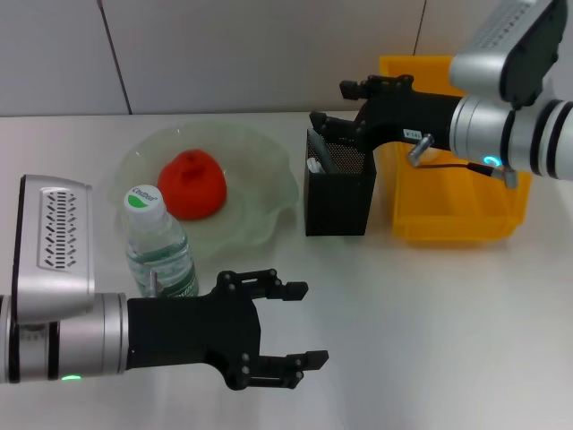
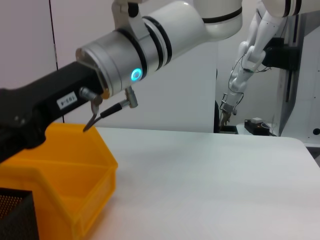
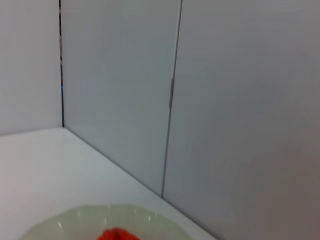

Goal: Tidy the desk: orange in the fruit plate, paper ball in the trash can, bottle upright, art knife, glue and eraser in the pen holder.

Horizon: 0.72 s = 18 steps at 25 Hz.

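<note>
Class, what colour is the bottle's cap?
White with a green patch on top; the bottle cap shows best in the head view.

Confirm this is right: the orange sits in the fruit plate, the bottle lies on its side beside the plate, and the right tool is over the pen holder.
One detail is wrong. In the head view the bottle stands upright, cap up, beside the fruit plate; it is not lying down. The rest holds: the orange sits in the plate, and the right tool is over the pen holder.

Bright, even overhead light, soft shadows; right wrist view slightly blurred.
</note>
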Available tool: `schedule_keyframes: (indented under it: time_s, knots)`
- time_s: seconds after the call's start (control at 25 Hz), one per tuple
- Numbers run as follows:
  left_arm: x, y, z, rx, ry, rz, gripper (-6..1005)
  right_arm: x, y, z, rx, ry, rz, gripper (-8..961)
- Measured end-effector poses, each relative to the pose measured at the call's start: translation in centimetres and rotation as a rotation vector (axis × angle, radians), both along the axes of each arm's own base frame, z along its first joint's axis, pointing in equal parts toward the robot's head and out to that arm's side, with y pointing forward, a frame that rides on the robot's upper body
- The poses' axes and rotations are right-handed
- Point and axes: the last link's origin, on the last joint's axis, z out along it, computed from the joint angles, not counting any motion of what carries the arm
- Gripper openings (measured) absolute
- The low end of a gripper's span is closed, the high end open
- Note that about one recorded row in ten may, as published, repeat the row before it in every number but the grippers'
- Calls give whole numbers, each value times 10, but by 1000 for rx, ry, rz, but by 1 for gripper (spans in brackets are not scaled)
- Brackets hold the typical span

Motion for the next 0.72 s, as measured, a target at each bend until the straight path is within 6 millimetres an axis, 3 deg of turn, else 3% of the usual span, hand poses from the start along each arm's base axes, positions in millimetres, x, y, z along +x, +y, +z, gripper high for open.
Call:
schedule_keyframes:
  time_s: [0.12,0.24,0.48,0.72]
  knots:
    - [-1,-1,0,-3,0,1,792,-3,-4,6,-1,24,20,650]
    - [-1,-3,1,-12,-3,-3,792,-6,-18,26,1,90,64,729]
    - [-2,-5,6,-25,-16,-8,791,-4,-42,56,-45,182,143,767]
    - [-8,-4,25,1,-48,-10,790,19,-74,74,-90,214,237,767]
